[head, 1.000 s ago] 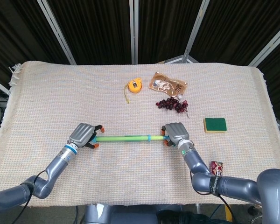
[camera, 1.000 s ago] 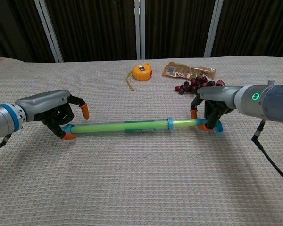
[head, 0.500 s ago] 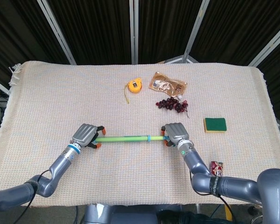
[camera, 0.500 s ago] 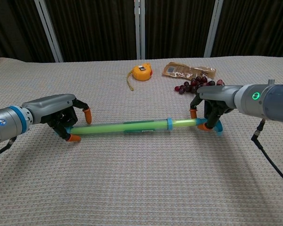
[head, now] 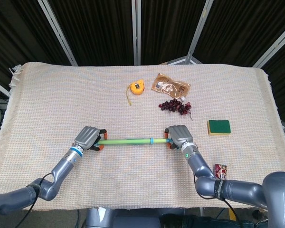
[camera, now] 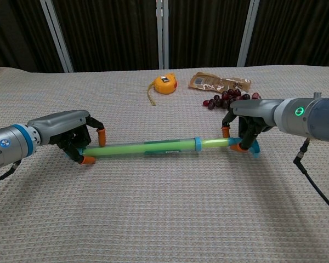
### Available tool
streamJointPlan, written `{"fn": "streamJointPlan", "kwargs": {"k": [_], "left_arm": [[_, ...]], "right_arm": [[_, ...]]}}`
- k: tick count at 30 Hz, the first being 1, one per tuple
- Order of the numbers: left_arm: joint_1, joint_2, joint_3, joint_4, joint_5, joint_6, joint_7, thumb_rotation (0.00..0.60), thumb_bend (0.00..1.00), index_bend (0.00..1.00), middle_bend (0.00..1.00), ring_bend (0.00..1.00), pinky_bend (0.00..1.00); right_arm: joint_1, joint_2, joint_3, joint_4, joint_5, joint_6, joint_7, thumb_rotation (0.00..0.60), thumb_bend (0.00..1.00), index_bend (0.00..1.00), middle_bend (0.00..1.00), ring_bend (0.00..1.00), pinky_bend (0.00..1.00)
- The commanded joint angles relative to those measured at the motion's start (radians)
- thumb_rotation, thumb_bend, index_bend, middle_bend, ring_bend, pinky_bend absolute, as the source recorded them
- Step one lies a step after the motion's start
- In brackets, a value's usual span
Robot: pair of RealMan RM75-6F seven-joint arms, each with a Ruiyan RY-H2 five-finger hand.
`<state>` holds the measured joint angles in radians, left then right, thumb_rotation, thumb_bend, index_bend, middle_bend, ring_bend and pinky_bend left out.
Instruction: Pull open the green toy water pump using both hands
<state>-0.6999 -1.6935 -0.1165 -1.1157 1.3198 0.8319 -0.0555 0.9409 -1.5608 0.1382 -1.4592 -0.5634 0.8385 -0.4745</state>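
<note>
The green toy water pump (head: 126, 141) lies left to right across the cloth near the table's middle. Its thick green tube (camera: 140, 148) ends in a blue ring (camera: 198, 143), and a thinner green rod runs on to the right. My left hand (head: 88, 137) curls its orange-tipped fingers around the tube's left end (camera: 88, 152). My right hand (head: 179, 135) grips the blue handle at the rod's right end (camera: 251, 149). Both of the pump's ends are partly hidden by the fingers.
Behind the pump lie a yellow tape measure (head: 137, 87), a brown snack packet (head: 170, 86) and dark grapes (head: 175, 106). A green and yellow sponge (head: 219, 127) sits to the right. A small red item (head: 221, 171) lies near the front edge.
My left hand has shifted slightly to the right along the tube's left end. The right hand and the blue ring have stayed in place.
</note>
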Motion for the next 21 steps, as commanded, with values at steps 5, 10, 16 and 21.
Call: {"fn": "streamJointPlan", "kwargs": {"k": [5,10,16,21], "left_arm": [[0.002,0.020,-0.008,-0.007,-0.004,0.014,0.002,0.600,0.52,0.68,0.87,0.84,1.00],[0.009,0.053,-0.010,-0.018,-0.008,0.021,0.002,0.600,0.52,0.69,0.87,0.84,1.00],[0.023,0.093,-0.008,-0.018,-0.013,0.032,-0.004,0.600,0.52,0.71,0.87,0.84,1.00],[0.034,0.111,-0.003,-0.005,-0.015,0.036,-0.017,0.600,0.53,0.72,0.88,0.84,1.00]], "right_arm": [[-0.007,0.017,0.002,-0.010,-0.022,0.013,0.007,0.600,0.50,0.66,1.00,1.00,1.00],[-0.023,0.048,0.000,-0.030,-0.066,0.027,0.023,0.600,0.50,0.67,1.00,1.00,1.00],[-0.044,0.090,-0.002,-0.047,-0.096,0.038,0.041,0.600,0.50,0.67,1.00,1.00,1.00],[-0.057,0.113,-0.001,-0.057,-0.110,0.045,0.052,0.600,0.50,0.67,1.00,1.00,1.00]]}}
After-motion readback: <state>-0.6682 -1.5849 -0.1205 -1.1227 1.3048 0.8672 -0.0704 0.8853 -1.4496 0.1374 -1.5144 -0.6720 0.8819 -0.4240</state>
